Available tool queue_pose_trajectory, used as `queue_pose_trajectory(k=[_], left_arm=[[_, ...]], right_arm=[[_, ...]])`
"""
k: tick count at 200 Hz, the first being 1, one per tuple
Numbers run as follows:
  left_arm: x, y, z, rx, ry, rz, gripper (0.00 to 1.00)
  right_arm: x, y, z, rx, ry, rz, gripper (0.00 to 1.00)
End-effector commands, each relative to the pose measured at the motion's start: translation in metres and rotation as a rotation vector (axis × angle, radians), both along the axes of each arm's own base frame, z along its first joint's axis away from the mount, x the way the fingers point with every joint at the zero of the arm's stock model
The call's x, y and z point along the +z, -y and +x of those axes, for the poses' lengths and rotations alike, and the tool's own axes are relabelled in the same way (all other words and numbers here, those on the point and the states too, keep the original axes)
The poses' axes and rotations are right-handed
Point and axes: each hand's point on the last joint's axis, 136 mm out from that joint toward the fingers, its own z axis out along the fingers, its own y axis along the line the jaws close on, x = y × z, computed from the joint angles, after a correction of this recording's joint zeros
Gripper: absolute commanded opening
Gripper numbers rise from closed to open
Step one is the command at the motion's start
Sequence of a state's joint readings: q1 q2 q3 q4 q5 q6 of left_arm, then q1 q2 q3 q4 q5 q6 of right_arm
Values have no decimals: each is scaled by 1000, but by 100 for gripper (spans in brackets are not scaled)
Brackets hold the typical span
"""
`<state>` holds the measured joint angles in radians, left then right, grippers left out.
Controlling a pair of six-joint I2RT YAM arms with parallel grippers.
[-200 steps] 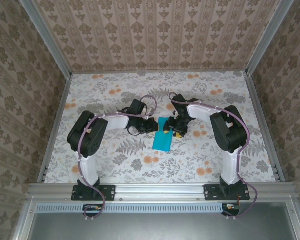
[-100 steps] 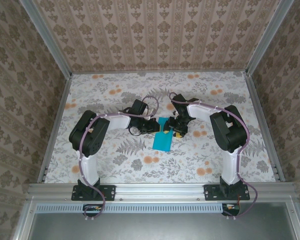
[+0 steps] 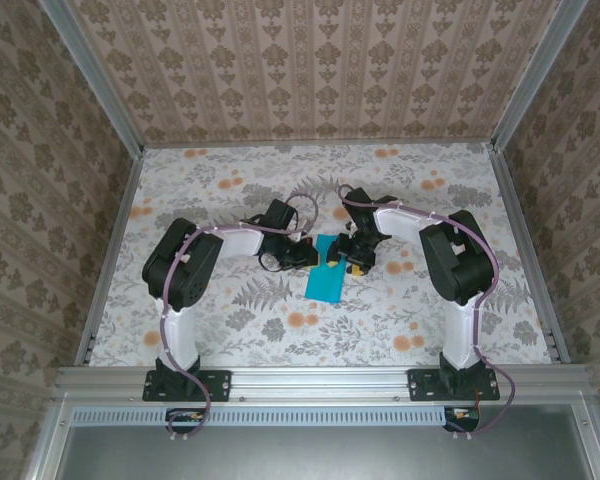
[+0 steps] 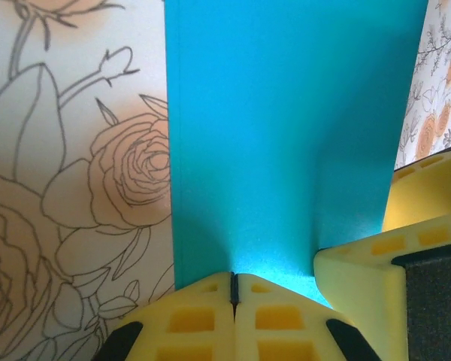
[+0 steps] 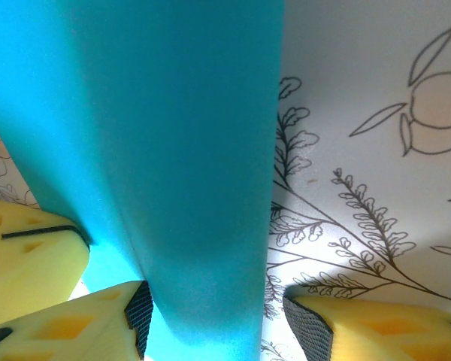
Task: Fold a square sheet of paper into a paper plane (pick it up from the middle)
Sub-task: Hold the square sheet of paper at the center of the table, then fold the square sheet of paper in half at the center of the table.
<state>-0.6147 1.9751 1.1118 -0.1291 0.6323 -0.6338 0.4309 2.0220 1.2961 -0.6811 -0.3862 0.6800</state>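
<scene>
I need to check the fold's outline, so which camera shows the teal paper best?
Top external: the teal paper appears nearly whole, a folded oblong with its long edges and near end outlined. Both wrist views give close-ups of its surface, with the ends cut off.

The square sheet of paper (image 3: 326, 276) lies mid-worktop (image 3: 230, 180), its far end between the left gripper (image 3: 308, 255) on its left and the right gripper (image 3: 340, 259) on its right.
</scene>
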Motion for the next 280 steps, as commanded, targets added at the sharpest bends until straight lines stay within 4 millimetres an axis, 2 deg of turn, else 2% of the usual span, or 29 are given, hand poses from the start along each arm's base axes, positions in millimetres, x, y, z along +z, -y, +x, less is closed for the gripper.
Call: queue_pose_trajectory(k=[1, 22, 41, 52, 76, 96, 112, 128, 141, 165, 188, 198, 225, 280], left_arm=[[-19, -11, -10, -8, -46, 97, 0], [-29, -22, -17, -9, -68, 150, 0], [-39, -32, -23, -13, -91, 207, 0], [-42, -37, -26, -13, -98, 232, 0], [-46, -43, -30, -10, -103, 258, 0], [-49, -47, -31, -6, -106, 276, 0], [-50, -47, -31, 0, -106, 278, 0], [-52, -48, -32, 6, -114, 282, 0], [-54, -49, -32, 9, -113, 288, 0], [-56, -52, -33, 16, -120, 304, 0], [-59, -54, -35, 20, -128, 314, 0], [-60, -55, -35, 22, -131, 321, 0], [-63, -57, -36, 29, -138, 334, 0], [-67, -60, -38, 38, -154, 362, 0]], right_arm=[[-124, 80, -70, 77, -209, -391, 61], [-110, 74, -63, 68, -178, -358, 61], [-86, 64, -51, 54, -120, -311, 62], [-66, 58, -44, 44, -78, -277, 62], [-3, 47, -21, 12, 86, -189, 67], [42, 42, -11, 2, 211, -130, 69], [64, 39, -9, 0, 273, -95, 68], [76, 29, -7, 11, 321, -37, 63], [81, 15, -7, 26, 348, 15, 57], [83, -11, -1, 39, 382, 89, 34], [74, -30, 9, 12, 377, 159, 15], [68, -35, 12, -1, 363, 170, 9], [45, -38, 15, -23, 320, 155, 0], [13, -35, 6, -12, 251, 121, 0]])
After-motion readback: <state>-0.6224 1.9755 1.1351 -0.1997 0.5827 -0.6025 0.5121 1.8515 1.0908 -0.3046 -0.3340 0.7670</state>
